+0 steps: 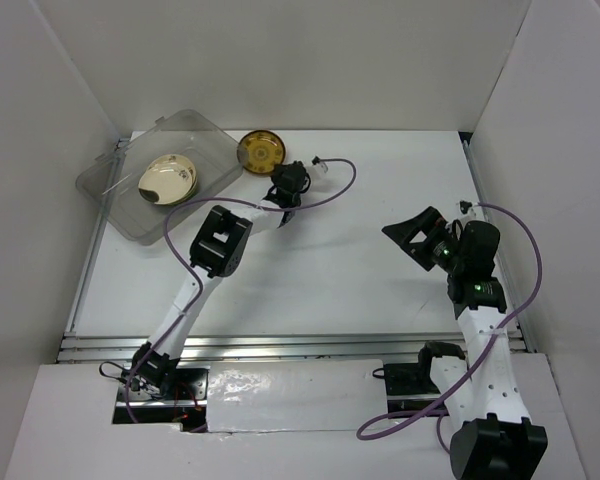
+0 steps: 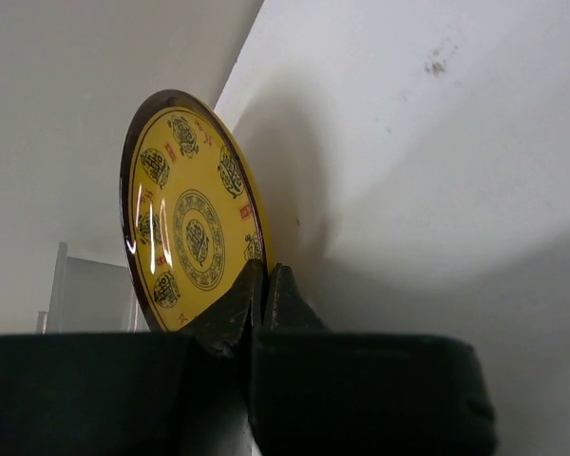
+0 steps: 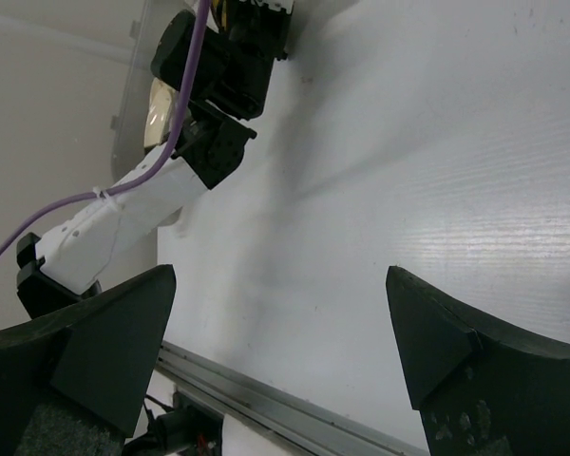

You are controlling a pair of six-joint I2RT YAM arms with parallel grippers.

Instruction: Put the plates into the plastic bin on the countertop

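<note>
Well to the right of the plastic bin (image 1: 205,140), and nearer us than it, the right pincer (image 1: 417,236) hangs above the white table (image 1: 330,280) with its fingers spread wide apart — nothing between them. Much closer to the bin, the left pincer (image 1: 274,168) is clamped on the rim of the mustard-gold plate (image 1: 261,150). In the left wrist view we see both fingers (image 2: 290,309) pressed together on that patterned plate's edge. The plate is just outside the bin's right corner, close beside its wall — we cannot tell whether plate and wall touch, nor whether the plate rests on the table. Inside the bin lies a cream plate (image 1: 168,178), face up.
</note>
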